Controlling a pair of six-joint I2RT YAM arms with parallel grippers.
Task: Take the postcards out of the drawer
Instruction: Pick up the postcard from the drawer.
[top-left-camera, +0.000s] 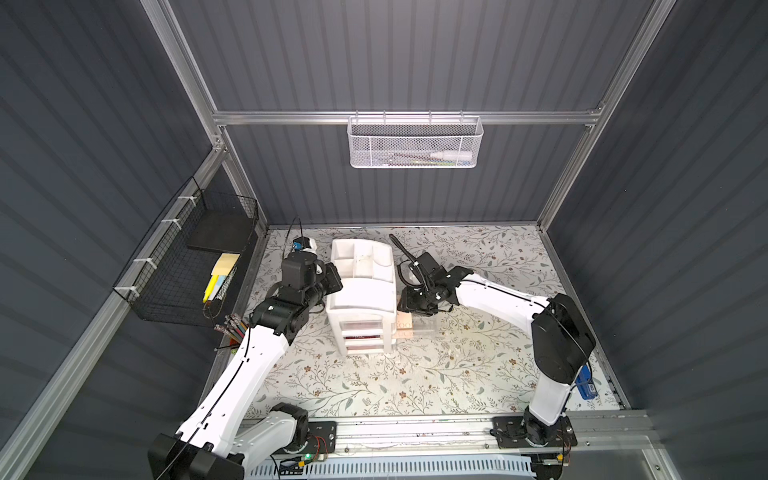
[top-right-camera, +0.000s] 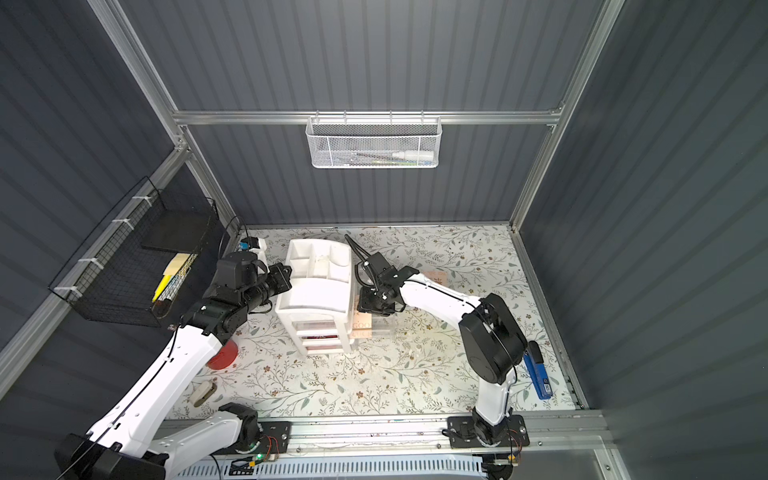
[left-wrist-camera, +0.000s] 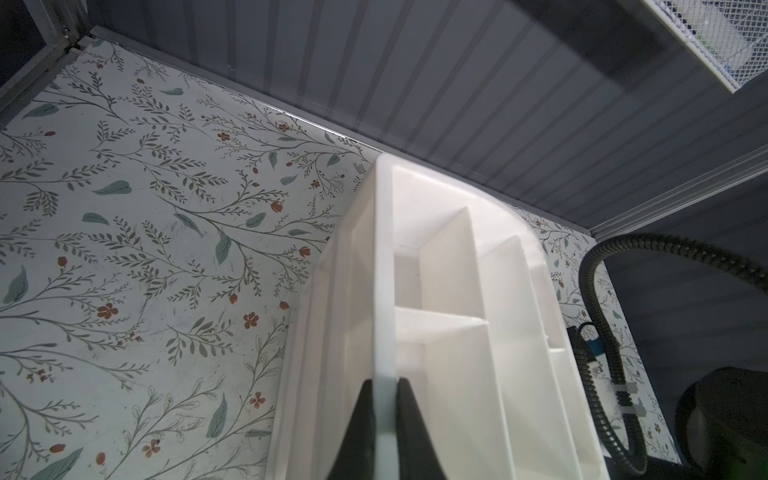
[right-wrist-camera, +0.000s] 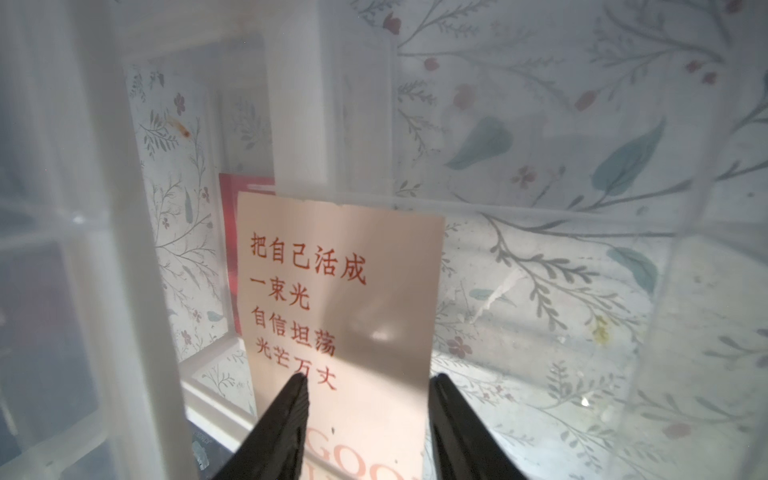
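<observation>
A white drawer organizer (top-left-camera: 361, 291) (top-right-camera: 316, 291) stands mid-table. A clear drawer (top-left-camera: 419, 328) (right-wrist-camera: 540, 311) is pulled out on its right side. In it lies a pale peach postcard (right-wrist-camera: 340, 316) (top-left-camera: 404, 326) (top-right-camera: 360, 327) with red Chinese print, and a red postcard (right-wrist-camera: 231, 232) shows behind it. My right gripper (right-wrist-camera: 368, 384) (top-left-camera: 415, 311) hangs open over the peach card, one fingertip (right-wrist-camera: 297, 399) above the card, the other beside its edge. My left gripper (left-wrist-camera: 384, 384) (top-left-camera: 334, 278) is shut on the organizer's top tray wall (left-wrist-camera: 382, 291). Another peach card (top-right-camera: 434, 276) lies on the table beyond the right forearm.
A black wire basket (top-left-camera: 187, 266) with yellow sticky notes hangs on the left wall, and a white mesh basket (top-left-camera: 415, 141) on the back wall. A pencil cup (top-left-camera: 230, 328) stands by the left arm. A blue stapler (top-right-camera: 538, 374) and a red disc (top-right-camera: 222, 355) lie near the table's sides.
</observation>
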